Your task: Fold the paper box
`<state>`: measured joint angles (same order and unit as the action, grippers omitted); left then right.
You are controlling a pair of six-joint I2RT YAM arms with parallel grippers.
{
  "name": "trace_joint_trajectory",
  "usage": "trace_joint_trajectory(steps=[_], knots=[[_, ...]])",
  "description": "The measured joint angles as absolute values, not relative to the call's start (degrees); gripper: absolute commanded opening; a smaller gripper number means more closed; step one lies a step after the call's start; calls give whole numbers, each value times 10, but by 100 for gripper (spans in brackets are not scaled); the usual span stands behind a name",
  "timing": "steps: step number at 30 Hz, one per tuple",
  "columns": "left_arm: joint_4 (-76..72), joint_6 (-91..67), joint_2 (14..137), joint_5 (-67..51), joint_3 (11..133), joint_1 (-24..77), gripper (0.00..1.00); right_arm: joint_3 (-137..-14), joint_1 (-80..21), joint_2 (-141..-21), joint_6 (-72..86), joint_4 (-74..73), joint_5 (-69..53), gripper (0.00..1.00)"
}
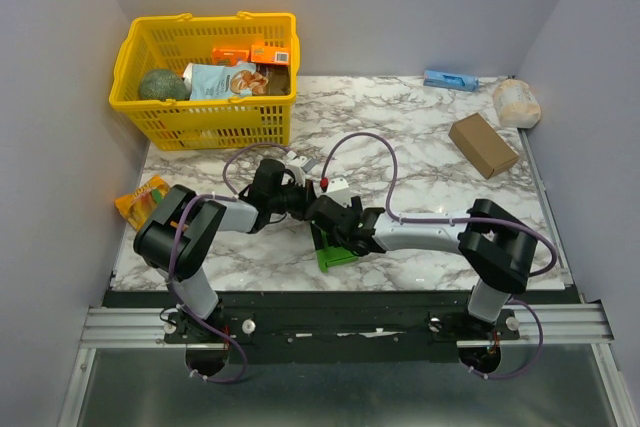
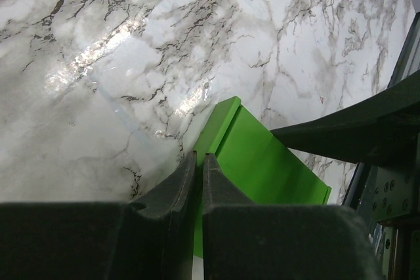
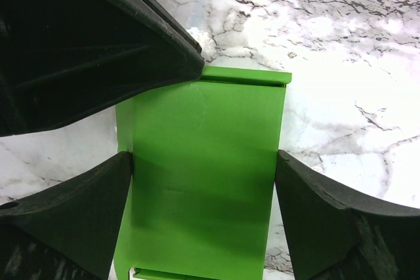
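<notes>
Straddling smooth green paper box (thin creased card), right end effector closed on its sides; left end effector clenched on edge.

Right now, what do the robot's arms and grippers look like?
The left arm and the right arm are both silver-grey tubes joined by chunky black joints. Looping purple cables run along them. The left gripper and the right gripper are black, each with two thick, wedge-shaped fingers.
</notes>
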<state>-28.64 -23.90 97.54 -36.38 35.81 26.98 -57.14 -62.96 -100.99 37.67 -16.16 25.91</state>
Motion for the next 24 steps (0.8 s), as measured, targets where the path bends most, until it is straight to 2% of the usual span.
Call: trace_joint_trajectory(steps=[3,8,11,15,18,22,24], knots=[[-288,-240,973,-361,356,269,13,-578,-632,-1015,377,-168,263,89],[-292,-242,971,-357,352,270,13,-582,-638,-1024,377,-171,276,89],[-293,-245,970,-356,351,270,13,-586,-640,-1027,377,-175,279,82],[-295,-247,967,-353,347,269,13,-591,-641,-1032,375,-179,282,59],[-296,-248,965,-351,346,270,14,-591,-642,-1032,374,-179,283,51],[-296,-250,959,-346,340,269,23,-592,-643,-1033,367,-176,283,47],[-295,-253,955,-345,338,267,35,-591,-644,-1033,363,-175,283,45]])
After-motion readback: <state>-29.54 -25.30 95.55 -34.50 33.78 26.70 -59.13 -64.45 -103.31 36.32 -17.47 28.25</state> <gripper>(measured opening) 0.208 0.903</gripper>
